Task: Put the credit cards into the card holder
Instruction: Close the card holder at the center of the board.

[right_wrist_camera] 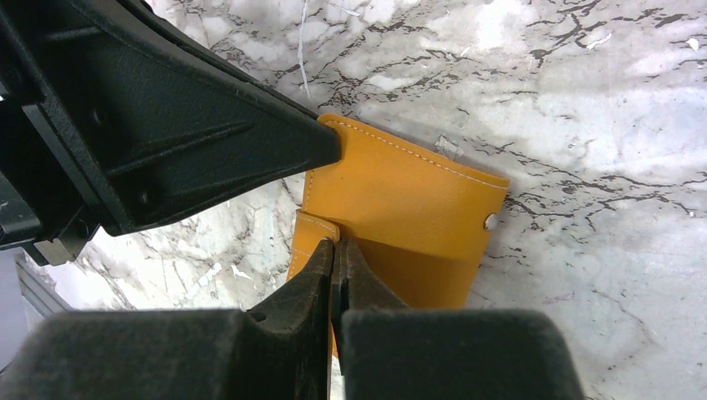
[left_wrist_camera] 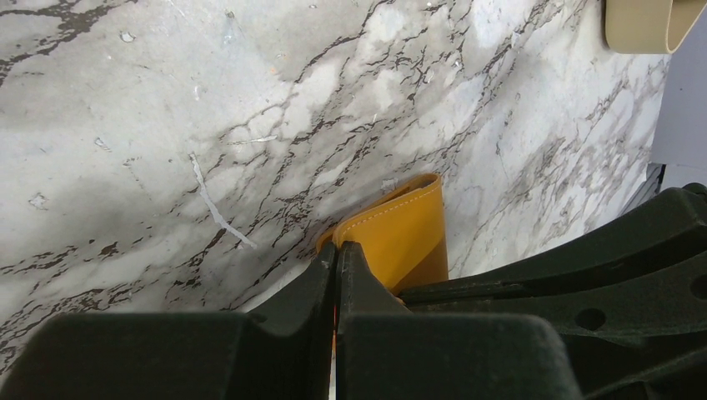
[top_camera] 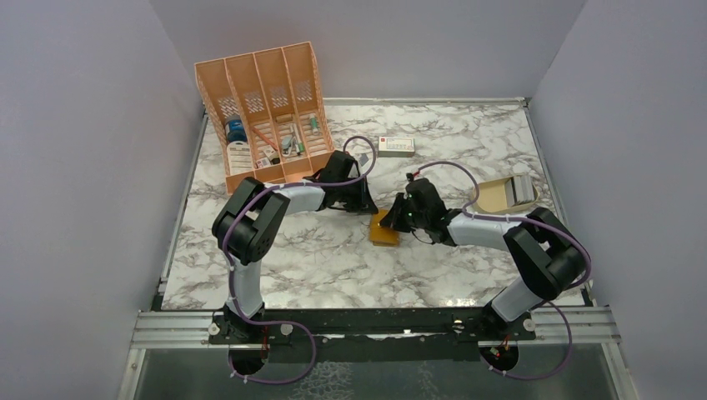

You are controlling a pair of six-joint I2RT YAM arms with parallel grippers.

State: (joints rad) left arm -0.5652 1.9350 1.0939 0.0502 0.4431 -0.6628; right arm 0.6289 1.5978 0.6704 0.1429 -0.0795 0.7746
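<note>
Right wrist: right gripper (right_wrist_camera: 333, 250) pinches the card holder (right_wrist_camera: 408, 196) flap. Left gripper (left_wrist_camera: 336, 250) clamps its corner. We judge this is to spread it open.

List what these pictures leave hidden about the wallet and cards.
- Wrist views: flat mustard-orange folding wallet, pockets hidden by its own flaps, near edge by left tool and right tool.
- Top view: wallet partly covered by both tools; thin grey cards too small to count.

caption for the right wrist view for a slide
Right gripper and left gripper each pinch an edge of the orange wallet.
</note>
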